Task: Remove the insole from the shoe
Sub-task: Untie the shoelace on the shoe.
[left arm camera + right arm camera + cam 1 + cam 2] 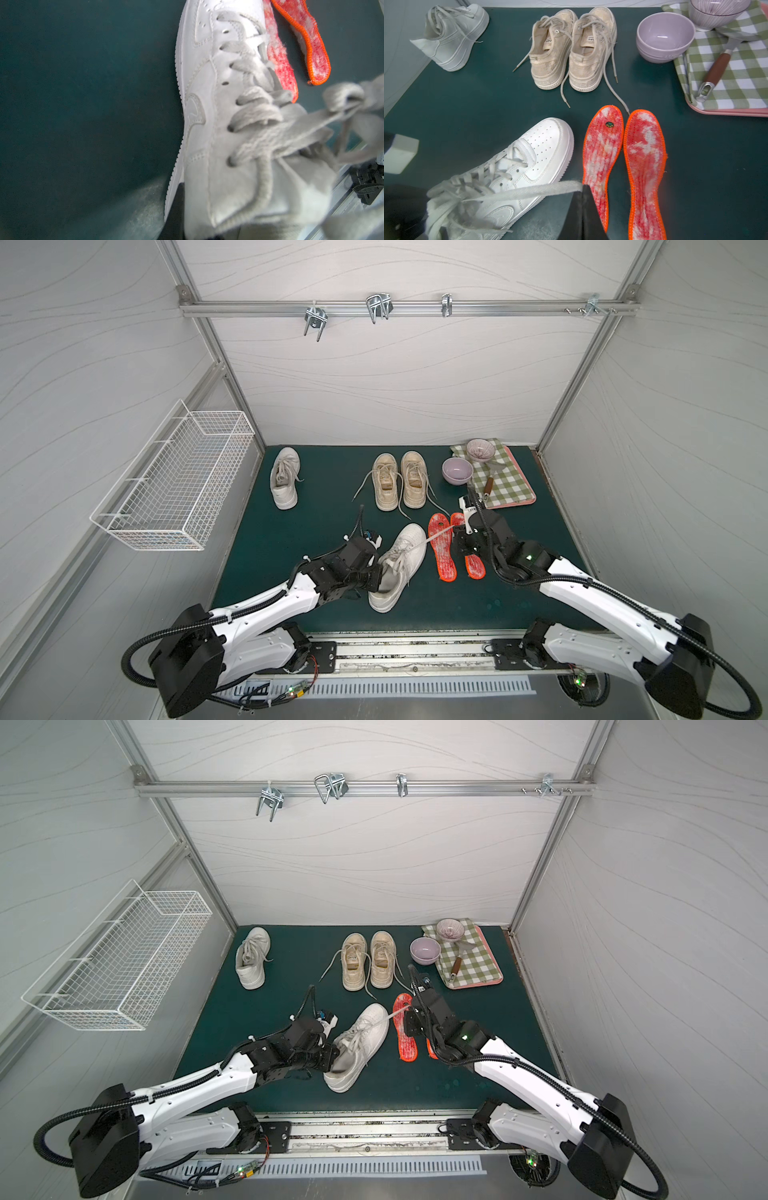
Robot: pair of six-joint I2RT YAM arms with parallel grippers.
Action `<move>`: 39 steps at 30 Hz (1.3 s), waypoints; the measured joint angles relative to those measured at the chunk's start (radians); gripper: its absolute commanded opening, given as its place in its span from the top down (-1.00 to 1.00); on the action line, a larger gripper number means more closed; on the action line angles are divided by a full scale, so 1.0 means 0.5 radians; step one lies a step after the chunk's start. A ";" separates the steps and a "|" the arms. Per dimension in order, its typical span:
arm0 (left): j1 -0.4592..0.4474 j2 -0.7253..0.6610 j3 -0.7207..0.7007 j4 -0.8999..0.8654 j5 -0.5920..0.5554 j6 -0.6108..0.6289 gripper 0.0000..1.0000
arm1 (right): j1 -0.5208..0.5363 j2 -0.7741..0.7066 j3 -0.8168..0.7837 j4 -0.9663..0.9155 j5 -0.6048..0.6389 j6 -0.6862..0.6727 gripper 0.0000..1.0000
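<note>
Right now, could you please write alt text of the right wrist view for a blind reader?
The right pincer, shut, holds a lace of the near white sneaker taut over a green mat. Two orange insoles lie beside it; beige shoes, a far white sneaker and a lilac bowl stand behind.

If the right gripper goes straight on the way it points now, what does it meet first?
Probably the orange insole nearest the white shoe; the right gripper, shut on the shoelace, points toward it. Depth is unclear.

Left hand (377, 574) closed, right hand (584, 188) pinched shut, both arms extended forward, converging
</note>
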 measured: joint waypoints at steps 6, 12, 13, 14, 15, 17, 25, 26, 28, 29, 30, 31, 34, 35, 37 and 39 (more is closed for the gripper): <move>0.000 0.000 0.000 0.000 0.001 0.000 1.00 | -0.143 -0.018 0.008 -0.042 -0.046 -0.008 1.00; 0.000 -0.001 -0.001 0.000 0.002 0.001 1.00 | -0.204 0.023 0.069 -0.063 -0.076 -0.028 1.00; 0.000 -0.003 -0.001 0.000 0.002 0.001 1.00 | -0.220 0.030 0.083 -0.065 -0.089 -0.036 1.00; 0.000 -0.005 -0.002 0.000 0.002 0.001 1.00 | -0.237 0.036 0.095 -0.065 -0.101 -0.041 1.00; 0.000 -0.008 -0.003 0.000 0.002 0.001 1.00 | -0.248 0.043 0.109 -0.065 -0.120 -0.052 1.00; 0.000 -0.015 -0.006 -0.001 0.002 0.001 1.00 | -0.262 0.072 0.138 -0.063 -0.174 -0.057 1.00; 0.000 -0.081 -0.026 -0.035 -0.022 -0.004 1.00 | -0.112 0.536 0.376 0.019 -0.376 -0.064 1.00; 0.000 -0.102 -0.027 -0.060 -0.040 -0.008 1.00 | -0.091 0.597 0.407 0.031 -0.391 -0.064 1.00; -0.001 -0.167 -0.029 -0.138 -0.119 -0.024 1.00 | -0.040 0.713 0.461 0.064 -0.419 -0.063 1.00; -0.002 -0.201 -0.030 -0.175 -0.165 -0.035 1.00 | -0.018 0.751 0.475 0.076 -0.427 -0.063 1.00; -0.004 -0.240 -0.033 -0.211 -0.216 -0.046 1.00 | 0.005 0.784 0.480 0.088 -0.433 -0.063 1.00; -0.004 -0.281 -0.040 -0.240 -0.268 -0.056 1.00 | 0.030 0.807 0.480 0.095 -0.437 -0.063 1.00; -0.002 -0.370 -0.063 -0.293 -0.379 -0.082 1.00 | 0.101 0.857 0.478 0.106 -0.448 -0.059 0.65; -0.001 -0.381 -0.064 -0.307 -0.412 -0.090 1.00 | 0.128 0.867 0.478 0.110 -0.451 -0.063 0.46; -0.001 -0.375 -0.064 -0.317 -0.444 -0.101 1.00 | 0.183 0.871 0.465 0.124 -0.444 -0.064 0.16; -0.002 -0.357 -0.064 -0.320 -0.457 -0.111 1.00 | 0.245 0.866 0.438 0.148 -0.418 -0.079 0.02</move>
